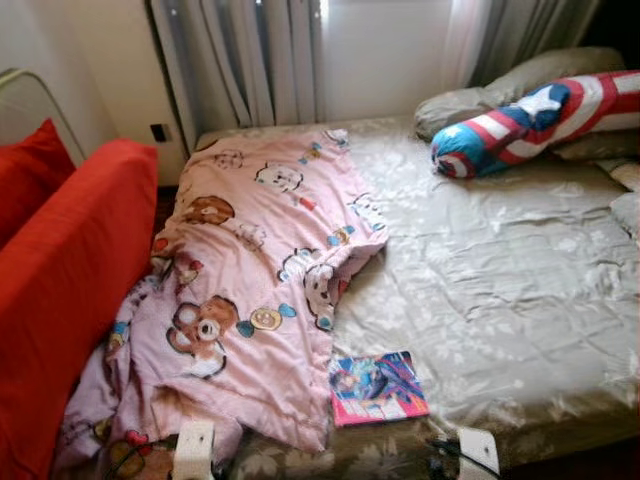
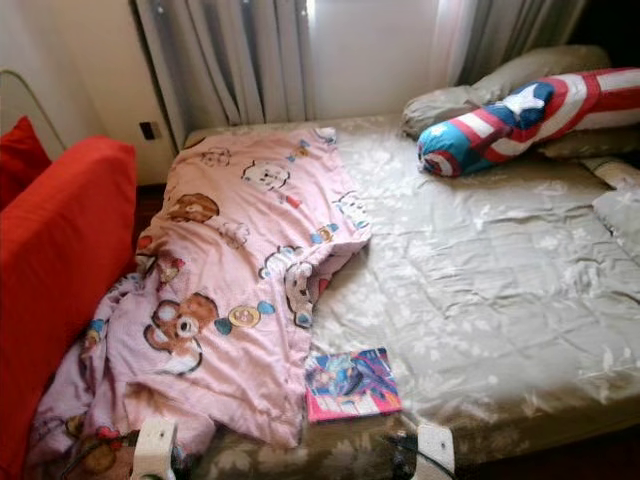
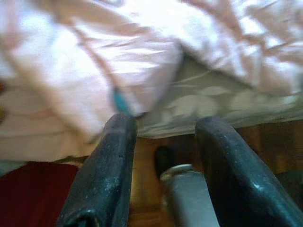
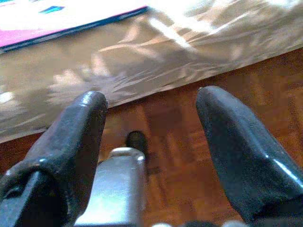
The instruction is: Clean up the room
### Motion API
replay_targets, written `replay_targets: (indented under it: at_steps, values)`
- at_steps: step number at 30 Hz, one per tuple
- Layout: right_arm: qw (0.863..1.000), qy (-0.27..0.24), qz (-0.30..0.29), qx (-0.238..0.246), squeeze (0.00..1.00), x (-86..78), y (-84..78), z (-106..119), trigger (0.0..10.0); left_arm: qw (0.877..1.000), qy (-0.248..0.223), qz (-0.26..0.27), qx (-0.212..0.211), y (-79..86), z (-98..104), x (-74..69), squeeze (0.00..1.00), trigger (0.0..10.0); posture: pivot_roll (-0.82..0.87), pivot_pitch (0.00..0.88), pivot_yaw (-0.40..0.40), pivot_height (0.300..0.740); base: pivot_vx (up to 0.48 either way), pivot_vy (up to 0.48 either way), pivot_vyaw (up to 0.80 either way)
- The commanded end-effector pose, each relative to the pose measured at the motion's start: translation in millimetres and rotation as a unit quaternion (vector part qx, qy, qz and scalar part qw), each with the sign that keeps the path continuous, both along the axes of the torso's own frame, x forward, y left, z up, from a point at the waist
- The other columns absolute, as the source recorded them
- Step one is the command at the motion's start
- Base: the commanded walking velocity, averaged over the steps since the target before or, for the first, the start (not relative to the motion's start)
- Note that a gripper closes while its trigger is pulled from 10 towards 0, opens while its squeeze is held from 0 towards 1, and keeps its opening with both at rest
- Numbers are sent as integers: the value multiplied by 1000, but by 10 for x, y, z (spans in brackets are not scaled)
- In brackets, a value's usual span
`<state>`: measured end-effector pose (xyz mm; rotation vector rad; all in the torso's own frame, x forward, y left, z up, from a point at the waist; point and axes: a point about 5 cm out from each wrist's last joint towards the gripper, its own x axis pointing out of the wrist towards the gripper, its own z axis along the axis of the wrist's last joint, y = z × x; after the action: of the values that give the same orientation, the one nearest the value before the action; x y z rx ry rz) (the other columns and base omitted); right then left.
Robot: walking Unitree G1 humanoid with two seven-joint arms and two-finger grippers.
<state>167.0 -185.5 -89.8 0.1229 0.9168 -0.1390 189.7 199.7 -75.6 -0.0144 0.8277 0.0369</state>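
Both hands, left hand [image 3: 163, 137] and right hand [image 4: 151, 118], are open and empty; the pink blanket [image 1: 250, 290] and book [image 1: 377, 387] still mess up the bed [image 1: 500, 280].

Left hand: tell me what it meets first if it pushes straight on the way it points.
Most likely the pink cartoon blanket, which hangs over the bed's edge just past the open left hand. The grey-green bedspread shows in the gap beside it, so depth between the two is uncertain.
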Motion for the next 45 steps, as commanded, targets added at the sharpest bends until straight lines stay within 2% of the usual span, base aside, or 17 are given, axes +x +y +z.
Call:
replay_targets:
  at_steps: [1,38,45]
  values:
    - [1000,-5,4,2,0,34,32,12,10000,1000,10,0,7,40,-26,-62,0,10000,8,0,2,740,0,-394,0]
    - [1000,-17,23,-1,0,114,53,48,10000,1000,7,8,-10,18,-26,-59,0,10000,3,3,-7,740,0,-10,0]
    - [1000,-21,23,-2,0,125,44,56,10000,1000,5,9,-10,15,-26,-58,0,10000,6,4,-9,740,0,0,420]
